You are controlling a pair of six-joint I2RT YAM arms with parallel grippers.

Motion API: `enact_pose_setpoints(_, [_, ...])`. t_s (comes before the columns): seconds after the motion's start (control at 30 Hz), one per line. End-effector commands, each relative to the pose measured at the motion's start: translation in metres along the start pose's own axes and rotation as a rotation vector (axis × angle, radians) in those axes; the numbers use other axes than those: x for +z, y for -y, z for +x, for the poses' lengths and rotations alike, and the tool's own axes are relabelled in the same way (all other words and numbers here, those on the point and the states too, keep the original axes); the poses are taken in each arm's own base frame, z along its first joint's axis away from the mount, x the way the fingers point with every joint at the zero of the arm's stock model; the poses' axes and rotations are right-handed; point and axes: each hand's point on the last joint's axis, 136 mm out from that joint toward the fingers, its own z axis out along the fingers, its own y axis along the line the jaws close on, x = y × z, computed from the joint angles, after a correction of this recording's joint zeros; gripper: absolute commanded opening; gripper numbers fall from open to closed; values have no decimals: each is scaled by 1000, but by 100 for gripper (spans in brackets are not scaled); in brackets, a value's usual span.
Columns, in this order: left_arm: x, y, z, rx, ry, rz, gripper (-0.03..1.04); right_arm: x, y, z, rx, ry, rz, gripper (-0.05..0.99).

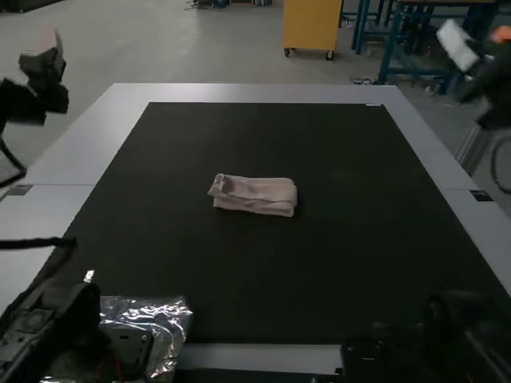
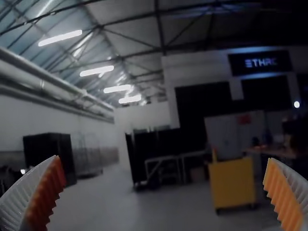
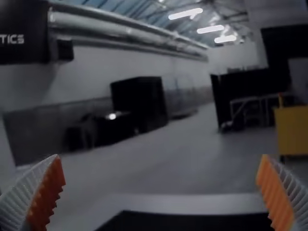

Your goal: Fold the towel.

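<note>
Near the middle of the black mat (image 1: 263,279), towel (image 1: 255,196) sits folded up into a compact, narrow bundle, high view. Long side runs roughly 9 to 3 o'clock, with 12 o'clock toward the far edge. Layers are visible along the 6 o'clock side; 9 o'clock end is a bit uneven, with a darker patch on top. Pale surface (image 1: 239,92) frames the mat. Left end effector (image 1: 48,62) is up at 10 o'clock from the towel, well apart from it; can't tell the finger gap from this angle. Right end effector (image 1: 479,44) is at 2 o'clock, also well apart, partly cut off by the view's edge. Shiny plastic wrap (image 1: 172,311) lies at 7 o'clock, beside the left arm (image 1: 80,319).

Left wrist view: left end effector (image 2: 164,158) wide open, empty. White ribbed fingers stand far apart, orange pads (image 2: 46,192) facing each other. Yellow cabinet (image 2: 232,184) in the room ahead.

Right wrist view: right end effector (image 3: 161,155) wide open too, empty, same fingers and pads. Part of the surface and mat shows between the fingers.
</note>
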Motion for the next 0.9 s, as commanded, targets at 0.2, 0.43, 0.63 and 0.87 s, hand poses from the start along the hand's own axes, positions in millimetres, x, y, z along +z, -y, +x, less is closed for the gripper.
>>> enact_pose_setpoints(0.2, [-7, 7, 41, 16, -92, 14, 97, -28, 15, -16, -241, 143, 164, 91])
enact_pose_setpoints(0.43, [0, 33, 99, -49, -35, 90, 97, -9, 93, 72, -338, 42, 368, 91])
enact_pose_setpoints(0.63, [-7, 41, 153, -23, -63, 85, 97, -6, 122, 146, -319, -54, 388, 91])
enact_pose_setpoints(0.87, [-22, 40, 225, -5, -293, 47, 97, -21, 156, 201, -340, -175, 504, 91])
